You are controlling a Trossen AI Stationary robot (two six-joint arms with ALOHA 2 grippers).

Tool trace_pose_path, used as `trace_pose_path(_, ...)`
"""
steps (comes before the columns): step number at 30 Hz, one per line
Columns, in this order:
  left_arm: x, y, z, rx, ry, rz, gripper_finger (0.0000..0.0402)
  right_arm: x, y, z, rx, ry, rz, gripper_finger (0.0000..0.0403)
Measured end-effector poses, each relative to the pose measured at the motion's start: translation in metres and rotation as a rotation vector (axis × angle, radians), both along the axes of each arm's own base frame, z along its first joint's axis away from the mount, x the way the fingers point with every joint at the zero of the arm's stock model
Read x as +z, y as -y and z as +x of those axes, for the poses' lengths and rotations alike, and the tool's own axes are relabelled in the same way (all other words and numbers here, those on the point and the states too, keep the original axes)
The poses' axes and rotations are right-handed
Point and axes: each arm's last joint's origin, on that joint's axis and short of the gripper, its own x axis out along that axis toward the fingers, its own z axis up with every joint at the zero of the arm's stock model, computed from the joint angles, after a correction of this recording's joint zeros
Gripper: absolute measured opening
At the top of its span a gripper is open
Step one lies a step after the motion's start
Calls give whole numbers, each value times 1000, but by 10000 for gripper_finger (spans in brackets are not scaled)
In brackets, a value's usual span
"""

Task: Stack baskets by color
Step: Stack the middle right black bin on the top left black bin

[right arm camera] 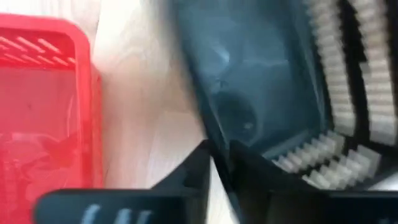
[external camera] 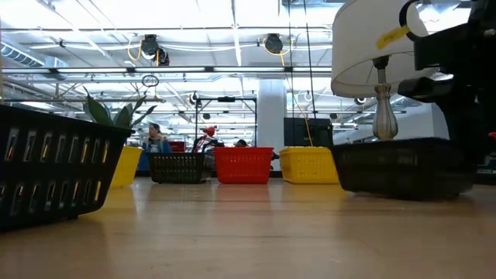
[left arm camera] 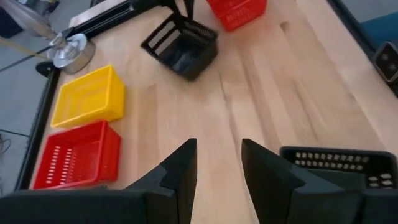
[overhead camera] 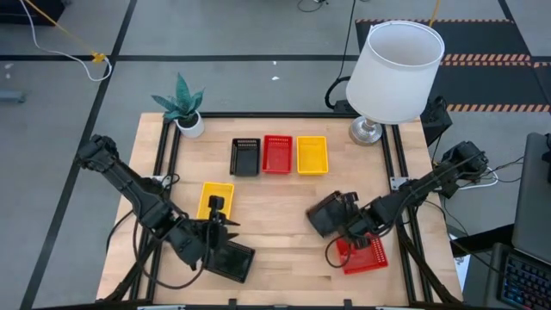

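A black basket [overhead camera: 327, 213] sits right of the table's middle, with my right gripper [overhead camera: 346, 217] shut on it from above. A red basket [overhead camera: 365, 253] lies just beyond it toward the near right corner. My left gripper [left arm camera: 217, 168] hovers open with nothing between its fingers, between a yellow basket [overhead camera: 215, 198] and another black basket [overhead camera: 229, 261] at the near left. Along the far side a black [overhead camera: 245, 157], a red [overhead camera: 277, 154] and a yellow basket [overhead camera: 312, 155] stand in a row. My right gripper has the black basket's side wall at its rim [right arm camera: 214, 146], one finger inside the basket and one outside, coming from above and pointing steeply down. In the low view the basket's bottom [external camera: 403, 186] sits at table level.
A white lamp [overhead camera: 396, 60] stands at the far right corner, its base [overhead camera: 366, 131] on the table. A small potted plant [overhead camera: 182, 108] stands at the far left corner. Bare wood lies in the middle between the two arms. People show far off in the room behind.
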Motion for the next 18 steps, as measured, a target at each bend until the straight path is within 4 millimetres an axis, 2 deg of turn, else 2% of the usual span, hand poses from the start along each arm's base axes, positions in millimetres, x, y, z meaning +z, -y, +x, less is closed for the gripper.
trace_pose_path(3,2,-5,6,15,18,-1,129,0,1,3,28,16,2,10)
trace_pose_path(7,4,-10,12,22,45,4,129,7,-1,8,48,50,8,14)
trace_pose_path(18,6,-19,20,35,62,14,129,52,-12,30,123,182,21,4)
